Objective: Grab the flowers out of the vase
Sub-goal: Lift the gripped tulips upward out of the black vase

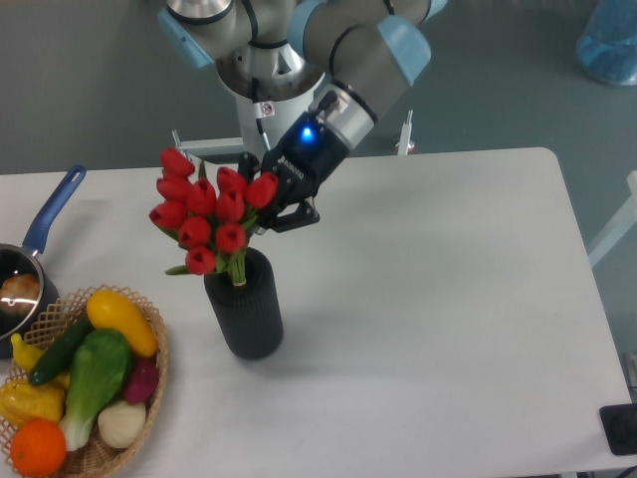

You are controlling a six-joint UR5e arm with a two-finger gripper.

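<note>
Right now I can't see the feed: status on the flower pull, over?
Gripper shut on the flowers. Bunch raised, stems still inside the vase mouth. Nothing blocking above; wicker basket well clear.

A wicker basket point(154, 344) sits at the table's point(448, 299) seven o'clock corner, holding a yellow squash point(121, 321), a green vegetable point(95, 373), an orange point(38, 446) and a pale onion point(121, 423). At nine o'clock, touching the basket's rim, stands a blue-handled saucepan point(50, 214). A translucent blue object point(609, 40) lies at one o'clock, beyond the table.

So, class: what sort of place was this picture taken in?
Probably a robotics lab with a mock kitchen setup: a robot arm on a pedestal at a plain white table, holding tulips over a vase, beside a vegetable basket.
</note>
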